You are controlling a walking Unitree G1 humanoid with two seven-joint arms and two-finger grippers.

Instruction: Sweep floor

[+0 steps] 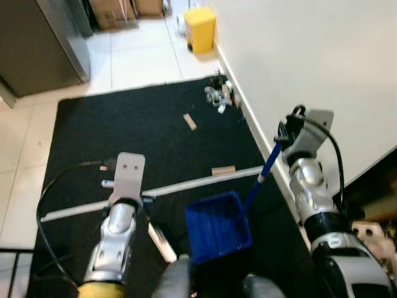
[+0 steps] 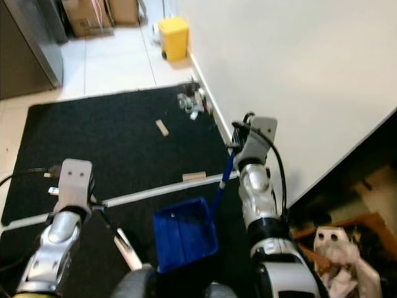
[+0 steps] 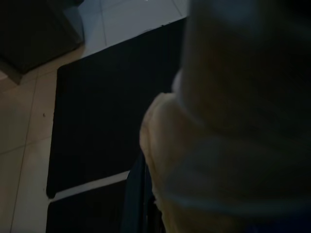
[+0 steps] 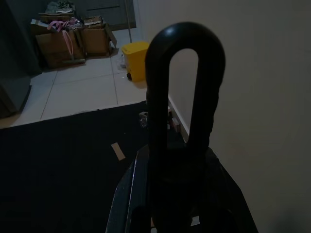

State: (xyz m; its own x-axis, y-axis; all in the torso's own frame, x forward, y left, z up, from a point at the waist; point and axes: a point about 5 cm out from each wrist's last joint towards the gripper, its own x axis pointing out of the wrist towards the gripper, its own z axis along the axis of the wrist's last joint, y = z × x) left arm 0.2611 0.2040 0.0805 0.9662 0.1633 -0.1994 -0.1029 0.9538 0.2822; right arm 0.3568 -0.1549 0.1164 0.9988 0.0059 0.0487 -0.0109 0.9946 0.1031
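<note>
Floor [image 1: 142, 59]: pale tiles w/ two black mats [image 1: 124, 130] laid over them, one edge running along the white wall. On the mats: a small wood block [image 1: 189, 121] near centre; a second wood block [image 1: 223, 170] touching a long pale strip of floor that shows between the mats; a blue dustpan [image 1: 217, 226] just beside the strip; a cluster of small debris [image 1: 218, 96] at the wall edge (pieces too small to tell apart). On the tiles: yellow bin [image 1: 200, 28] by the wall, cardboard boxes [image 1: 115, 12] beyond.

blue dustpan [image 1: 217, 226] upright on black mat [image 1: 124, 130]; pale gap between mats running across; wood scraps [image 1: 190, 121] scattered
</note>
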